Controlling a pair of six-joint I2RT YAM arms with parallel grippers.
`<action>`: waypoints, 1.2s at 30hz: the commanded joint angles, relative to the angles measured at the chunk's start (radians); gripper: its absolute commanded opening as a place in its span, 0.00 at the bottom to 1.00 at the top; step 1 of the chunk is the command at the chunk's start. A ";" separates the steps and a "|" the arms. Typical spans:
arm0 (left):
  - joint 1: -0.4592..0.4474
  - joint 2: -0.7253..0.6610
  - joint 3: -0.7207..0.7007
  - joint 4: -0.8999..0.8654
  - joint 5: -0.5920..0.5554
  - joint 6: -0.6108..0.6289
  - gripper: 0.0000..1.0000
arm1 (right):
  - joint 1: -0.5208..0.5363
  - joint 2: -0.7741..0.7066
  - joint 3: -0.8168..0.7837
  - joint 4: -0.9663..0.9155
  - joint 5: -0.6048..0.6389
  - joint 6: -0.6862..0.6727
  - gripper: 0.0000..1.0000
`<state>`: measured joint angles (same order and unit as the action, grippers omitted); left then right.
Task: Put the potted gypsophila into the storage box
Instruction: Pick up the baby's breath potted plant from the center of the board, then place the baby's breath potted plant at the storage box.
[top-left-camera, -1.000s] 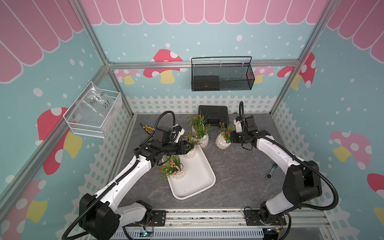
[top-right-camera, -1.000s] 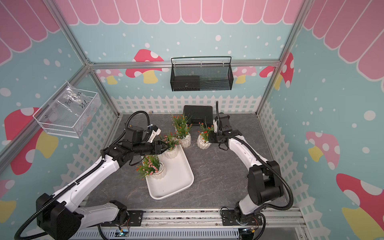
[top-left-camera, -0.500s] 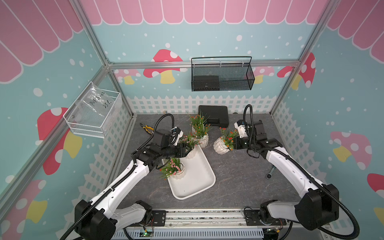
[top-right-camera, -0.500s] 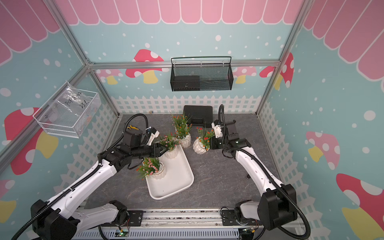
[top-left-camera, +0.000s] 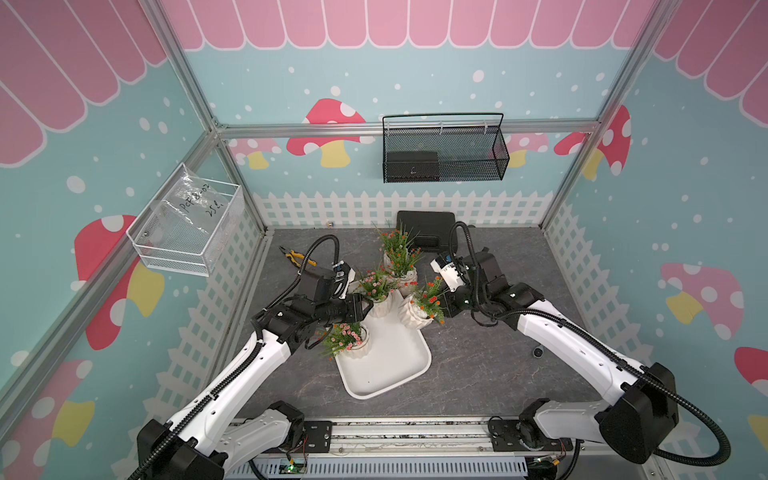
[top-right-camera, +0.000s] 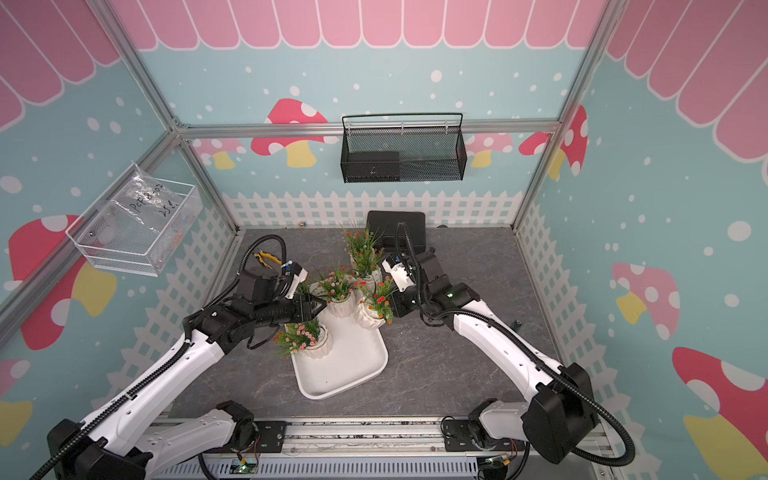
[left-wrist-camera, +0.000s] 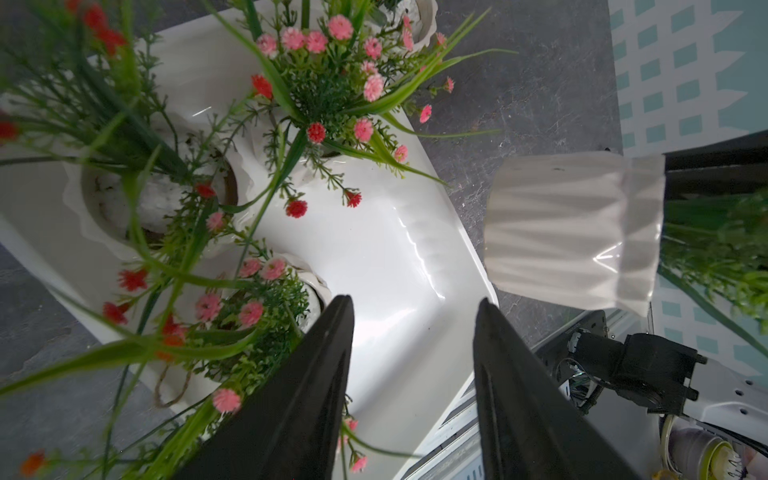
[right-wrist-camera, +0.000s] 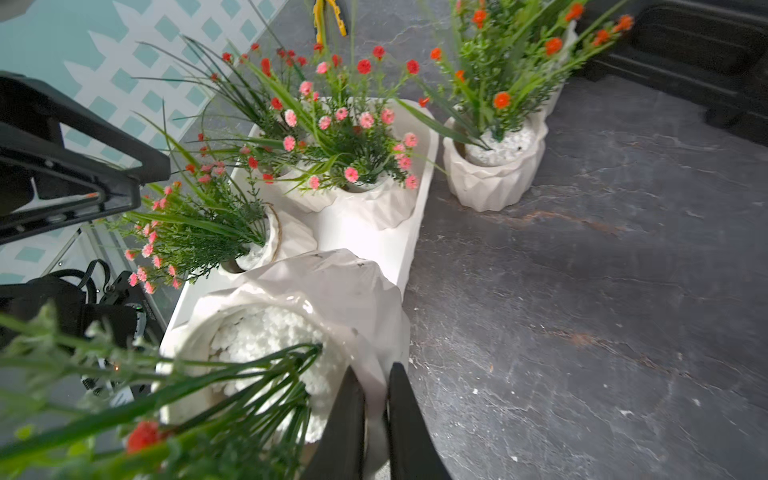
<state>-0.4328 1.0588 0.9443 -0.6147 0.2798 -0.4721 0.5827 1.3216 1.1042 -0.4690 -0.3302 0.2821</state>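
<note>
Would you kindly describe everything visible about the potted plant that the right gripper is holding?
The held potted gypsophila is a glossy white ribbed pot filled with white pebbles, bearing green grassy sprigs and orange-red flowers. The right gripper is shut on its rim, pinching the wall from inside and outside. It hangs tilted by the storage box's far right corner, its base seemingly off the table.

Bright, even light; glare on the storage box (left-wrist-camera: 415, 257); nearest sprigs (right-wrist-camera: 83, 374) blurred, perhaps by motion.
</note>
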 joint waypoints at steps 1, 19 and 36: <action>0.047 -0.028 -0.026 -0.055 -0.008 -0.010 0.48 | 0.039 0.034 0.063 0.080 -0.008 -0.015 0.07; 0.277 -0.080 -0.055 -0.134 0.242 0.102 0.46 | 0.210 0.387 0.267 0.042 0.185 0.034 0.07; 0.289 -0.091 -0.062 -0.039 0.331 0.056 0.47 | 0.230 0.519 0.289 0.083 0.235 0.115 0.16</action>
<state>-0.1509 0.9657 0.8967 -0.6857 0.5816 -0.4015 0.8055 1.8343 1.3441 -0.4580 -0.0685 0.3756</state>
